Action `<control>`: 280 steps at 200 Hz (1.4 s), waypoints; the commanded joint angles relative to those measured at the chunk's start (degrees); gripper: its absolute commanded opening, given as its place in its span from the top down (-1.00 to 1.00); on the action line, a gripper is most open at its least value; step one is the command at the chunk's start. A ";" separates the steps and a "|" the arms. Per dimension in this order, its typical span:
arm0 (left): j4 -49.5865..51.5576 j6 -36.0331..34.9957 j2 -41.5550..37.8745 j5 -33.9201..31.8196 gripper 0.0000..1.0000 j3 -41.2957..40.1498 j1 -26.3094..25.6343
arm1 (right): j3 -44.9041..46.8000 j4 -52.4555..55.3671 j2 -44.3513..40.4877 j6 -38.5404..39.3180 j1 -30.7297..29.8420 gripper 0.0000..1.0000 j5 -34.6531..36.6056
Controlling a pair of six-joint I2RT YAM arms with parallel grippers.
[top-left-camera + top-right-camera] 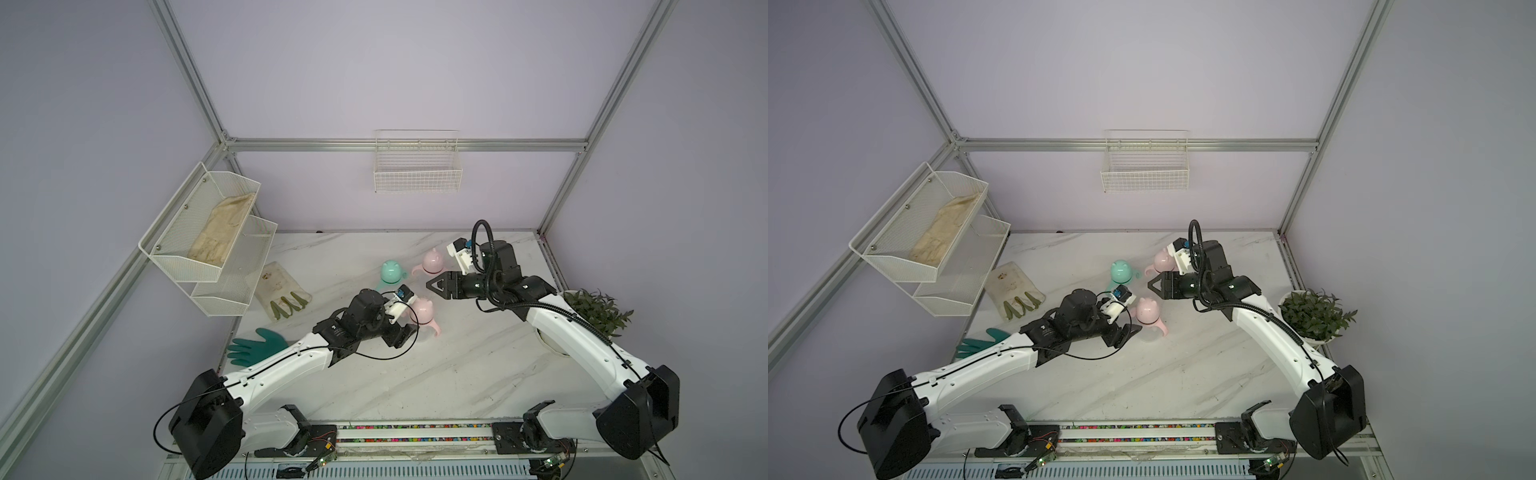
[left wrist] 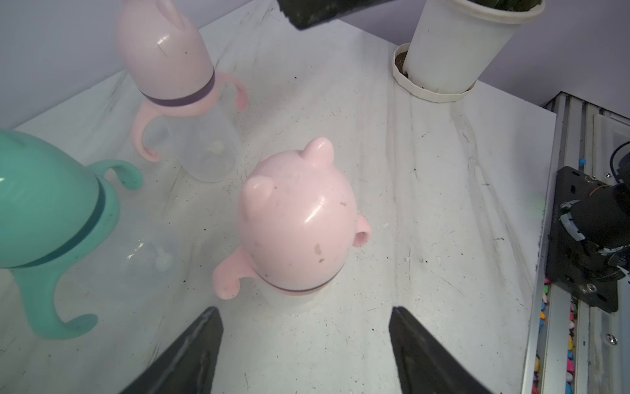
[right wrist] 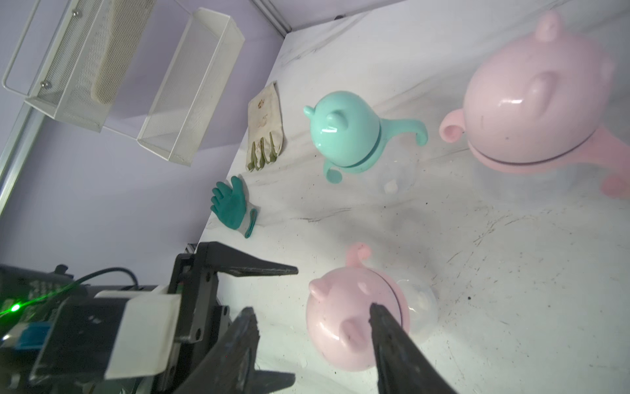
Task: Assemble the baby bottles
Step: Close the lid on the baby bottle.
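Left gripper [image 2: 303,312] jaws wide, empty; near pink bottle [image 2: 296,218] stands upright mid-table just past its tips. Right gripper [image 1: 432,286] parted, empty, hovering between it and far pink bottle [image 1: 432,262]. Left wrist view shows tip-to-bottle gap; top views overlap them.

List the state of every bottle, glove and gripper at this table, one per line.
Mint baby bottle: upright, cap on.
Far pink baby bottle: upright, cap on.
Near pink baby bottle: upright, cap on, not gripped.
Left gripper: open, empty.
Right gripper: open, empty.
Green rubber glove: lying flat on the table.
Beige glove: lying flat on the table.
Potted plant: upright.
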State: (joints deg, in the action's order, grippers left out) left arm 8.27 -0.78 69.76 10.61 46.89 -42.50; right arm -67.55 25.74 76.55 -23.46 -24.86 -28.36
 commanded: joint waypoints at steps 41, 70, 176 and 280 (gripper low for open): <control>-3.12 10.60 -4.80 -10.94 -0.61 3.29 -0.02 | 5.12 -10.58 -4.88 -6.92 -10.39 -0.02 24.96; -4.43 14.79 -1.70 -17.54 -0.50 6.29 -0.04 | 7.96 -13.19 -5.48 -9.05 -16.59 -0.02 35.15; -12.36 16.09 5.37 -18.27 -0.43 9.80 -0.30 | 13.38 -16.34 -6.12 -12.21 -17.68 0.11 44.13; -12.89 16.06 9.50 -22.27 -0.41 10.94 -2.75 | 14.42 -15.38 -3.96 -17.31 -21.09 0.17 47.61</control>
State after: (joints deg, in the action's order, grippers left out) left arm -2.17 14.50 78.85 -9.91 54.24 -44.40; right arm -54.08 11.16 71.92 -37.91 -44.49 16.62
